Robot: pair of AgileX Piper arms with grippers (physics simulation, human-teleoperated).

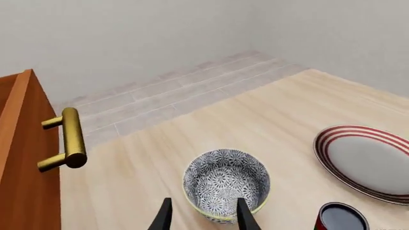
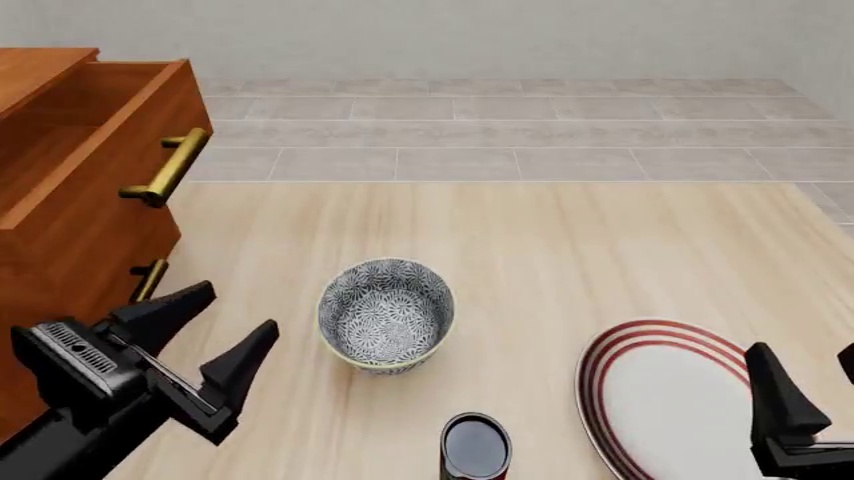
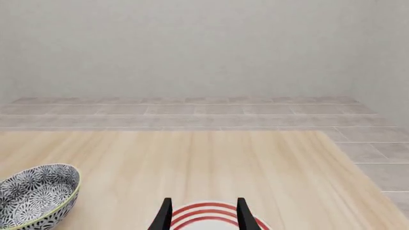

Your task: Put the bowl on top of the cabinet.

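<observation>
The bowl (image 2: 386, 314), grey-and-white patterned with a pale rim, stands upright on the wooden table; it also shows in the left wrist view as the bowl (image 1: 225, 184) and at the edge of the right wrist view as the bowl (image 3: 35, 195). The reddish-brown cabinet (image 2: 74, 190) stands at the table's left with a drawer pulled out, brass handle (image 2: 167, 168) facing right. My left gripper (image 2: 224, 337) is open, just left of the bowl and a little nearer, holding nothing. My right gripper (image 2: 807, 385) hangs open over the plate at the lower right.
A white plate with red rings (image 2: 667, 395) lies at the front right. A small dark can (image 2: 474, 447) stands in front of the bowl, between bowl and plate. Beyond the table's far edge runs a tiled floor and pale wall.
</observation>
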